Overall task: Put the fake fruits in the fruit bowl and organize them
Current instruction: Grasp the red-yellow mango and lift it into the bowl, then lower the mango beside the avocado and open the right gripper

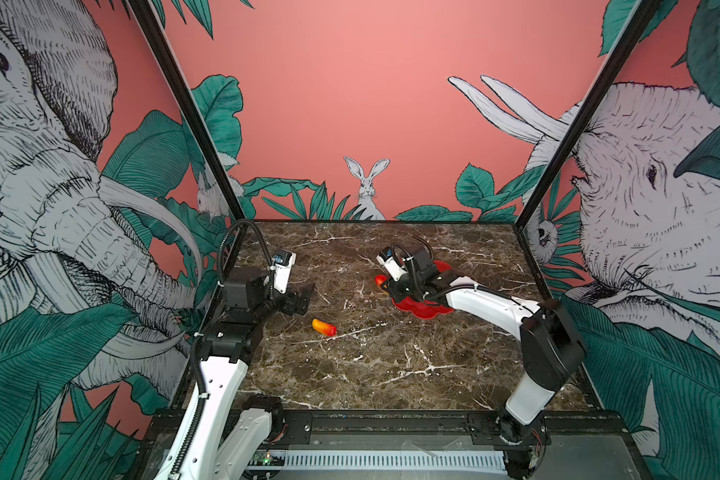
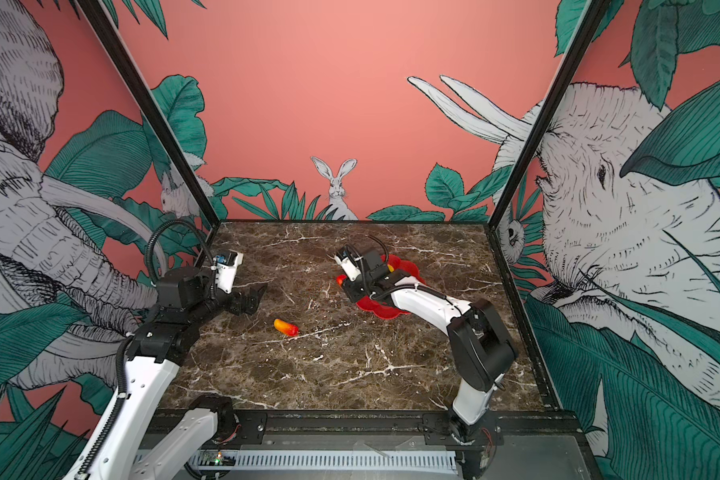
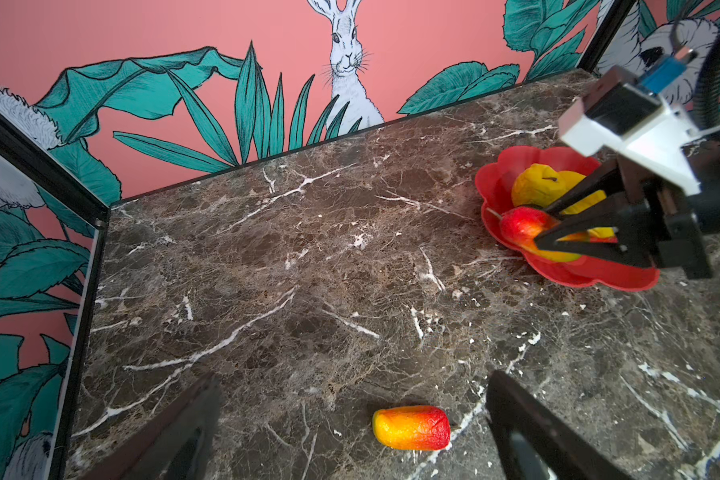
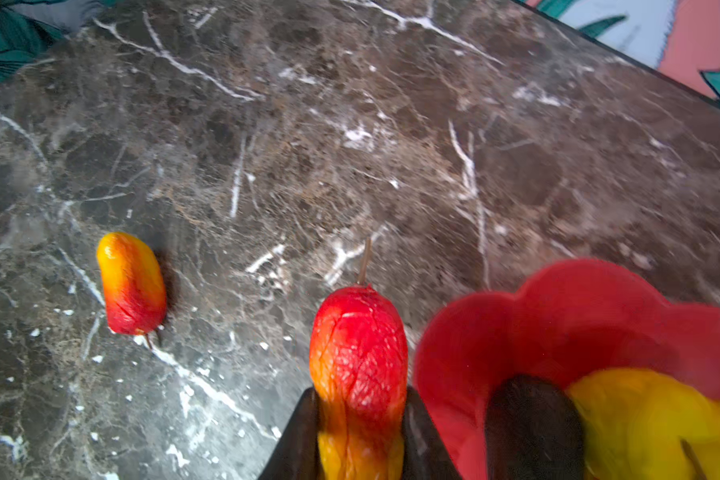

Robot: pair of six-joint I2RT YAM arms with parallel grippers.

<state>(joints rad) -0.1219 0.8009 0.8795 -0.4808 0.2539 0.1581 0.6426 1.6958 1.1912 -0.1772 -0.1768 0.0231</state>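
Orange-red mango (image 1: 324, 327) lies loose on the counter (image 1: 391, 374), lower centre in both top views, near the open, empty left end effector (image 1: 306, 296). Farther back, right end effector (image 3: 543, 226) clamps the second mango (image 4: 358, 353) at the fruit bowl (image 3: 491, 187) rim; yellow fruits (image 3: 535, 187) and black oval (image 4: 533, 428) already inside, so two left. Right arm (image 1: 487, 303) hides most of the bowl from above.

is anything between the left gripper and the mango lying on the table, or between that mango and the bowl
Only bare marble lies between the left gripper and the loose mango. Toward the fruit bowl, the right gripper, shut on the other mango, sits at the rim facing it, partly in the way.
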